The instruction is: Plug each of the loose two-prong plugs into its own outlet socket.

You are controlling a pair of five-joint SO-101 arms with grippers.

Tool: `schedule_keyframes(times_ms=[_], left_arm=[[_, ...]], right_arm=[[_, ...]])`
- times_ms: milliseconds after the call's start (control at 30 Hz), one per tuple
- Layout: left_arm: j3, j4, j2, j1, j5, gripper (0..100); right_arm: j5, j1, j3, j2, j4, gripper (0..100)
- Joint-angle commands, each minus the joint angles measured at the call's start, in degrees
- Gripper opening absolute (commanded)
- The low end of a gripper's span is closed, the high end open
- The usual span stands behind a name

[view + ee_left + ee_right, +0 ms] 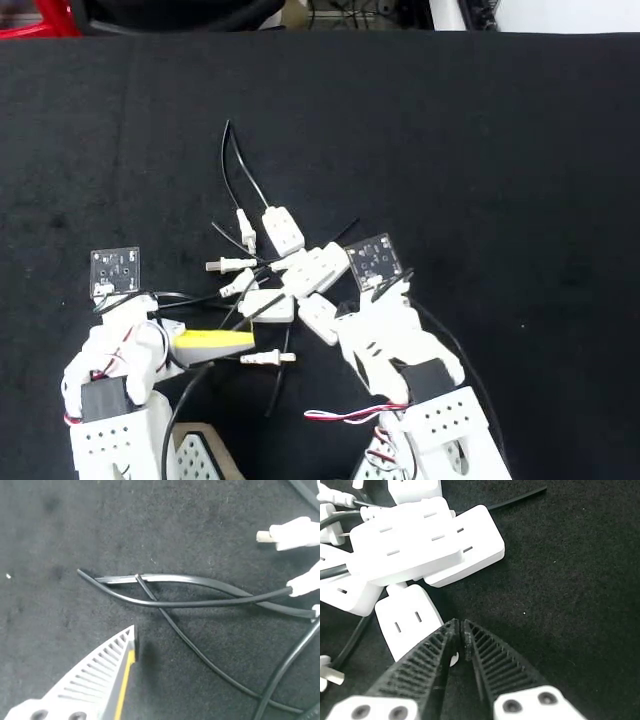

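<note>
Several white outlet blocks (315,268) lie in a heap at the table's middle, with black cables across them. Loose two-prong plugs lie around the heap: one (268,357) nearest the arms, another (230,265) on the heap's left. My left gripper (248,342), with a yellow pad, is wide open and empty just left of the nearest plug. In the left wrist view its tip (132,639) hovers over bare cloth near crossed black cables (190,602), with two plugs (295,532) farther off. My right gripper (459,629) is shut and empty, its tips at the end of a small two-slot outlet (407,622).
The table is covered in black cloth (480,150), with wide free room at the back and on both sides. Small black circuit boards (115,270) sit on each arm's wrist. A red object (40,20) lies beyond the far left edge.
</note>
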Motion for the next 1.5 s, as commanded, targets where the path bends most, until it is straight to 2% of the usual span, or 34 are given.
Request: schedule_keyframes(times_ms=[0, 200, 400, 533, 633, 767, 867, 1000, 1167, 1367, 1467], left_arm=[[0.7, -2.2, -0.6, -0.5, -0.5, 65], [0.7, -7.3, -0.7, 0.0, -0.5, 38], [0.7, -13.5, -0.7, 0.1, -0.4, 24], [-1.4, -12.7, -0.4, 0.1, -0.5, 26], [-6.5, -7.8, -0.4, 0.8, -0.2, 28], [-11.8, -2.8, -0.3, 7.3, -0.1, 26], [-12.5, -2.1, -0.2, 10.7, 1.0, 25], [-14.0, -2.6, 4.0, 10.6, 1.2, 25], [-24.4, -4.0, 18.8, 11.3, 2.1, 25], [-36.3, -9.9, 46.0, 15.0, 9.8, 25], [-40.9, -12.6, 57.4, 16.7, 11.5, 25]], right_arm=[[0.4, -1.0, -0.4, -0.2, -0.4, 2.1], [0.4, -1.0, -0.4, -0.2, -0.4, 2.1], [0.4, -1.0, -0.4, -0.2, -0.4, 2.1], [0.4, -1.0, -0.4, -0.2, -0.4, 2.1], [0.4, -1.0, -0.4, -0.2, -0.4, 2.1], [0.4, -1.0, -0.4, -0.2, -0.4, 2.1], [0.4, -1.0, -0.4, -0.2, -0.4, 2.1], [0.4, -1.0, -0.4, -0.2, -0.4, 2.1], [0.4, -1.0, -0.4, -0.2, -0.4, 2.1], [0.4, -1.0, -0.4, -0.2, -0.4, 2.1], [0.4, -1.0, -0.4, -0.2, -0.4, 2.1]])
